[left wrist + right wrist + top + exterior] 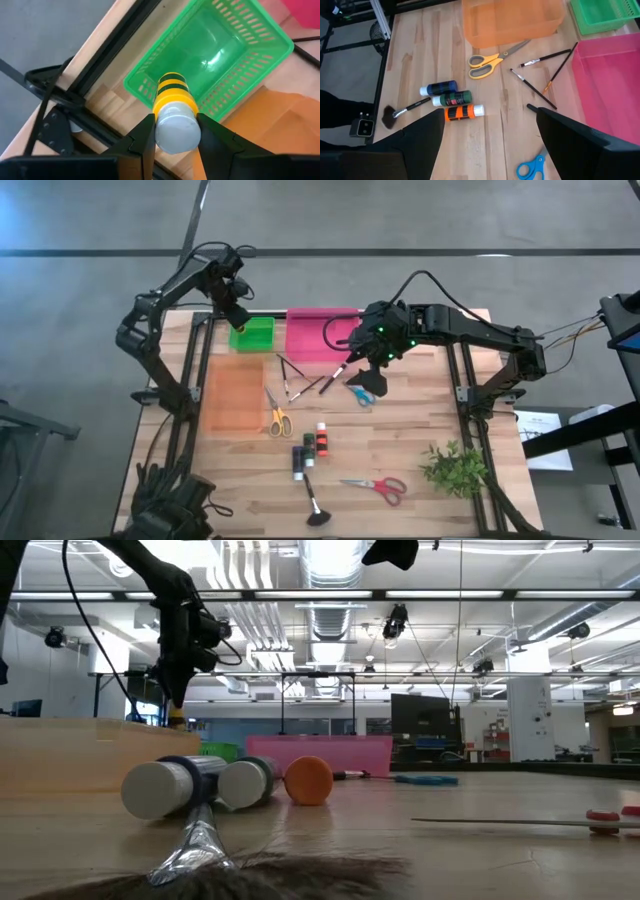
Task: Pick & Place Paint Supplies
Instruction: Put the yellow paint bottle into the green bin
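Left gripper (pixel 172 137) clamps yellow bottle (pixel 174 112) above green basket (pixel 260 47). Right gripper (pixel 490 137) spread wide, empty, above blue scissors (pixel 532 166) on tabletop (pixel 485 95).

Three capped paint bottles (pixel 225 783) lie on the desk (pixel 400 830), just behind the fan brush (pixel 215 865); the orange bottle (pixel 308 781) is farthest right.
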Controlling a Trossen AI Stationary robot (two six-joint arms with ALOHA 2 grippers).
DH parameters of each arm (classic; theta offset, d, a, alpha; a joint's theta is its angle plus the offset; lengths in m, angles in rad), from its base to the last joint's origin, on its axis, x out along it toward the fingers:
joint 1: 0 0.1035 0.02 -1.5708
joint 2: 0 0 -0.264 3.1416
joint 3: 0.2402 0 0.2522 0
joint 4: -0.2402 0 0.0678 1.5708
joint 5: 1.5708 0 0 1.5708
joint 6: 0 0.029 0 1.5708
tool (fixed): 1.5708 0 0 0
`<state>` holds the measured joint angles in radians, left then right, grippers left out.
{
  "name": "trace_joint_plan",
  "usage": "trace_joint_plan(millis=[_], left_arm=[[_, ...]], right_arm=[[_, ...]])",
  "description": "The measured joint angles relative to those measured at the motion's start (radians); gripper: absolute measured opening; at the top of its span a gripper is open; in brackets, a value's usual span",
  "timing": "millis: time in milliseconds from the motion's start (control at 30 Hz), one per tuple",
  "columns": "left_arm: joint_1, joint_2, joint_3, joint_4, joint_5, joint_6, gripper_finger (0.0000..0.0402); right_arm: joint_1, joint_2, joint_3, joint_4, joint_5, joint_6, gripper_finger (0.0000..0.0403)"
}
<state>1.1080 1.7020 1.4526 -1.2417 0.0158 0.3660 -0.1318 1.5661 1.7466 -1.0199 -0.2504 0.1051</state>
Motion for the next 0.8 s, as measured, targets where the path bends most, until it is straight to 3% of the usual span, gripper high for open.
trace_joint_plan(millis=[800], left_arm=[[0.019,0.000,-0.084,0.127,-0.016,-0.040,0.0121]], right_arm=[[-0.003,0.000,0.000,0.003,0.018,0.009,0.0313]])
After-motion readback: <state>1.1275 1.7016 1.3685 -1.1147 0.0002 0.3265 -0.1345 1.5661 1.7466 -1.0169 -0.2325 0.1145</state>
